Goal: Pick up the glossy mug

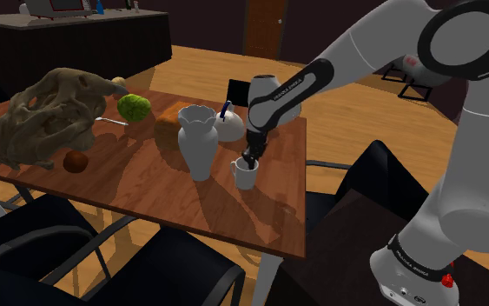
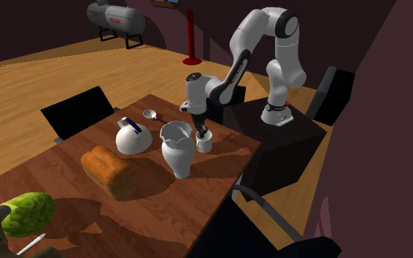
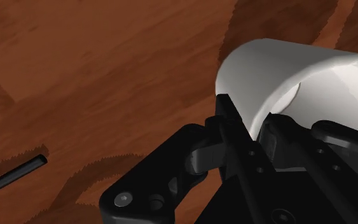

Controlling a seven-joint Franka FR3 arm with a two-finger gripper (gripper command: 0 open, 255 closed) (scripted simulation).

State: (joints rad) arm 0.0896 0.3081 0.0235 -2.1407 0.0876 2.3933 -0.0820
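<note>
At the stand-side end of the bench [image 1: 147, 187], the white mug [image 1: 245, 174] sits upright on the wood. It's just beside a taller white vase [image 1: 197, 139], w/ a white teapot [image 1: 227, 124] behind. Over it the gripper [image 1: 250, 162] points down into the mug. In the wrist view the fingers [image 3: 227, 118] pinch the mug's wall, one outside & one inside the rim, so clamped on it as far as I can judge.

Risks: grip is on one wall only, off the mug's centre, so on lift it could pivot about the pinch & tip. Surface looks smooth/glossy, so a slip is poss. if the squeeze is light. Vase is v. close: any sideways swing prob. knocks it, & it's tall enough to topple. A dropped mug could roll off the near edge. Straight-up lift seems safest.

Surface: reddish wood-grain top, also carrying a bread loaf [image 2: 109, 172], a spoon [image 2: 152, 115], a green cabbage-like head [image 1: 134, 107], a brown ball [image 1: 75, 161] & a big skull-like lump [image 1: 51, 113]. Black chairs [image 2: 80, 110] stand round it.

Room: wood floor [image 2: 43, 80], dark walls, w/ a grey tank [image 2: 117, 16] & red post [image 2: 191, 37] far off.
</note>
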